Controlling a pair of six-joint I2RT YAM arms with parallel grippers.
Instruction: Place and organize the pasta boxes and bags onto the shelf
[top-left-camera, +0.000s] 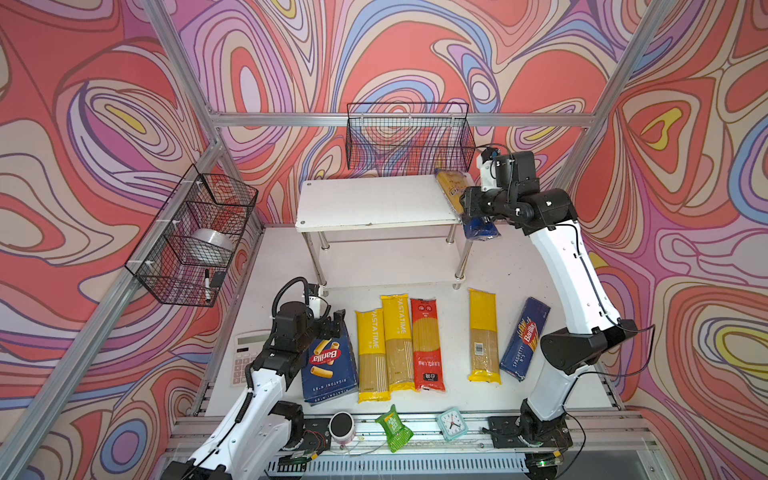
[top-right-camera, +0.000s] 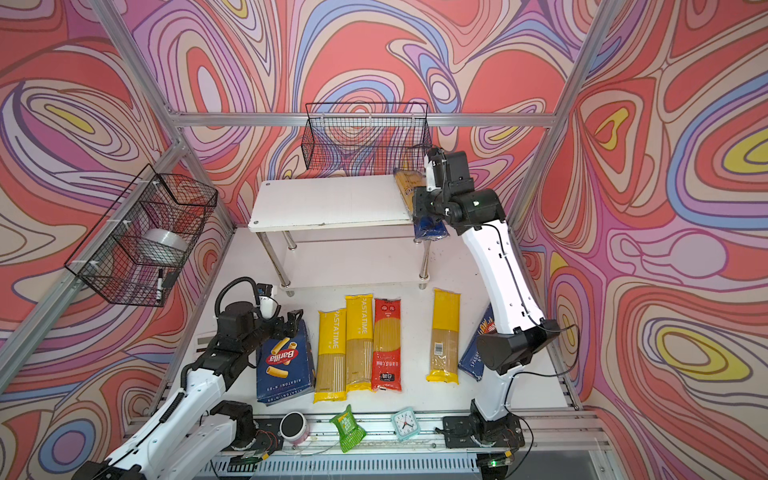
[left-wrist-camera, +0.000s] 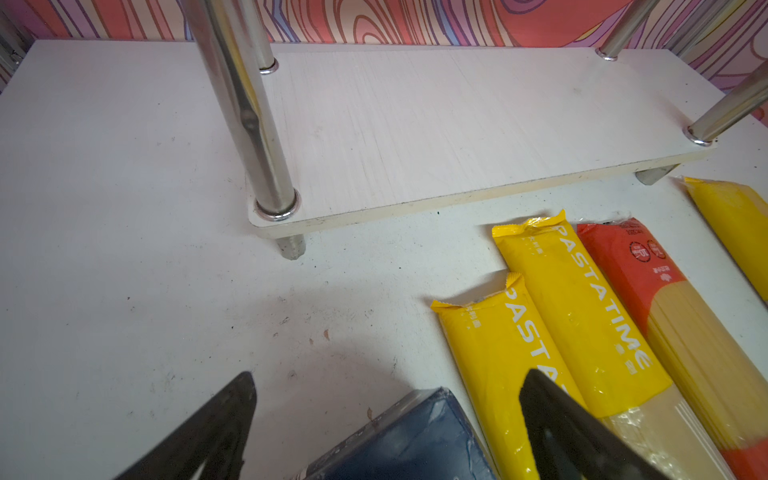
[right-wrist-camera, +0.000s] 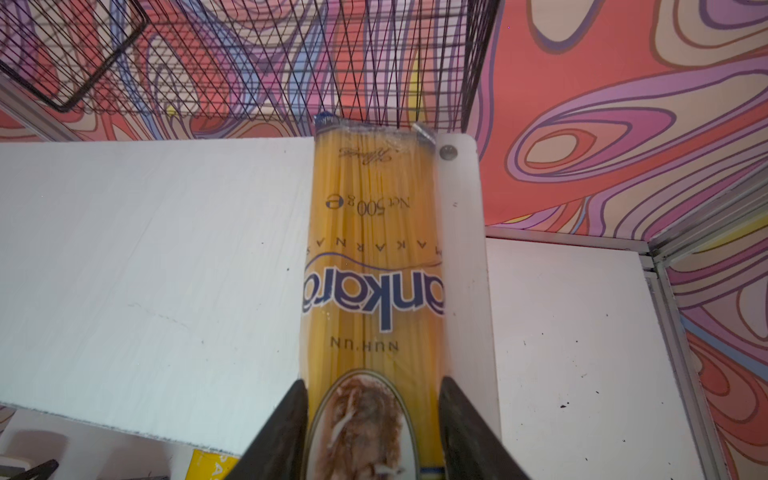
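Observation:
The gold and dark blue bag (right-wrist-camera: 374, 249) lies on the right end of the white shelf's top tier (top-left-camera: 374, 199), with its blue end hanging over the front edge. My right gripper (right-wrist-camera: 374, 386) is open; its fingers stand close along both sides of that bag. On the table in front lie the wide rigatoni box (top-left-camera: 330, 365), two yellow bags (top-left-camera: 371, 355) (top-left-camera: 397, 340), a red bag (top-left-camera: 426, 345), a third yellow bag (top-left-camera: 483, 334) and the narrow spaghetti box (top-left-camera: 524, 338). My left gripper (left-wrist-camera: 386, 386) hovers open over the far end of the rigatoni box (left-wrist-camera: 415, 440).
A black wire basket (top-left-camera: 409, 135) hangs just behind the shelf. Another basket (top-left-camera: 195, 232) on the left wall holds a tape roll and a marker. A calculator (top-left-camera: 245, 353) lies under the left arm. A small speaker (top-left-camera: 341, 426), a green packet (top-left-camera: 392, 428) and a clock (top-left-camera: 451, 423) line the front rail.

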